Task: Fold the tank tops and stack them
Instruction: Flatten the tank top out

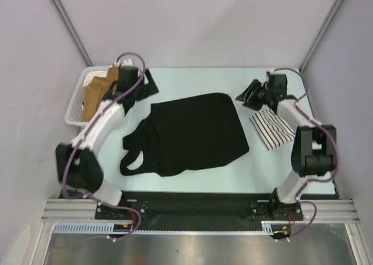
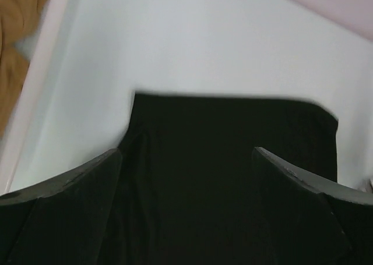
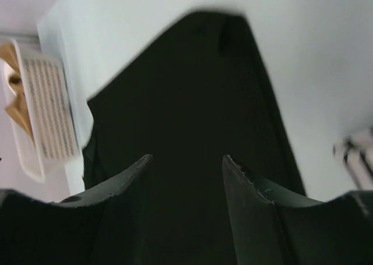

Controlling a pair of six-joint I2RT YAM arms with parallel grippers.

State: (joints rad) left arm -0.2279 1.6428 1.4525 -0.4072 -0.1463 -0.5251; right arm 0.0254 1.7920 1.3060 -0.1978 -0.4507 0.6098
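Note:
The black tank top (image 1: 192, 134) lies spread flat in the middle of the table, straps toward the near left. It fills the left wrist view (image 2: 233, 148) and the right wrist view (image 3: 192, 90). The striped tank top (image 1: 272, 129) lies folded small at the right, and an edge of it shows in the right wrist view (image 3: 355, 148). My left gripper (image 1: 144, 82) is open and empty, raised beyond the black top's far left corner (image 2: 186, 157). My right gripper (image 1: 250, 94) is open and empty, raised beyond its far right corner (image 3: 187, 158).
A white basket (image 1: 77, 105) holding brown cloth (image 1: 96, 96) stands at the far left of the table; it also shows in the right wrist view (image 3: 49, 110), and its rim in the left wrist view (image 2: 35, 84). Grey walls enclose the table.

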